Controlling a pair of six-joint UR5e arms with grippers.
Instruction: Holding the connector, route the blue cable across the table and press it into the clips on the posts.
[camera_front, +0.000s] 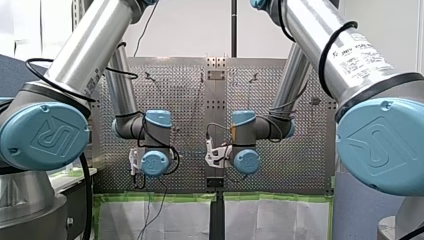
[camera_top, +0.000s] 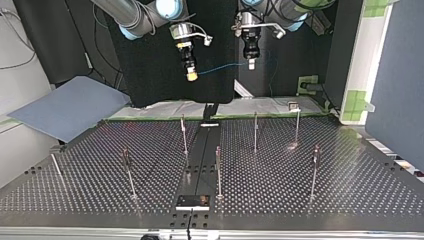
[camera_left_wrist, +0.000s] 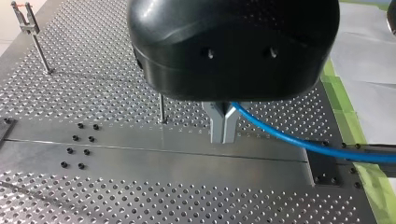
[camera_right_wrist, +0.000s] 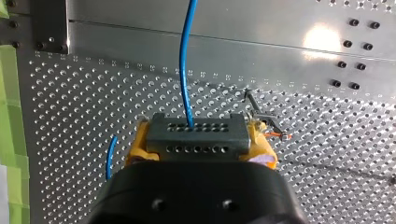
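Evidently the routing has not begun: the thin blue cable (camera_top: 222, 68) hangs in the air high above the perforated metal table (camera_top: 350, 185), over its edge on the arms' side, and none of it lies in a clip. My right gripper (camera_top: 191, 75) is clamped on the dark grey, hole-studded block connector (camera_right_wrist: 196, 133), which sits between its yellow pads (camera_right_wrist: 134, 148). My left gripper (camera_left_wrist: 223, 125) has its metal fingers (camera_left_wrist: 216, 122) pinched together on the cable a little way along from there. The connector's long axis lies across the pads, and its holed face points ahead of the gripper, down toward the table, with the cable leaving that face. Between the two grippers the cable runs nearly level, side to side over the table in the top view, rising slightly toward my left gripper. I judge this to be the carry-out step. The next move calls for bringing both grippers down and out over the table to the first of the slim metal posts (camera_top: 255, 131), keeping the span taut and lined up with the small clips (camera_left_wrist: 26, 19) at their tops, so it can be pressed in.
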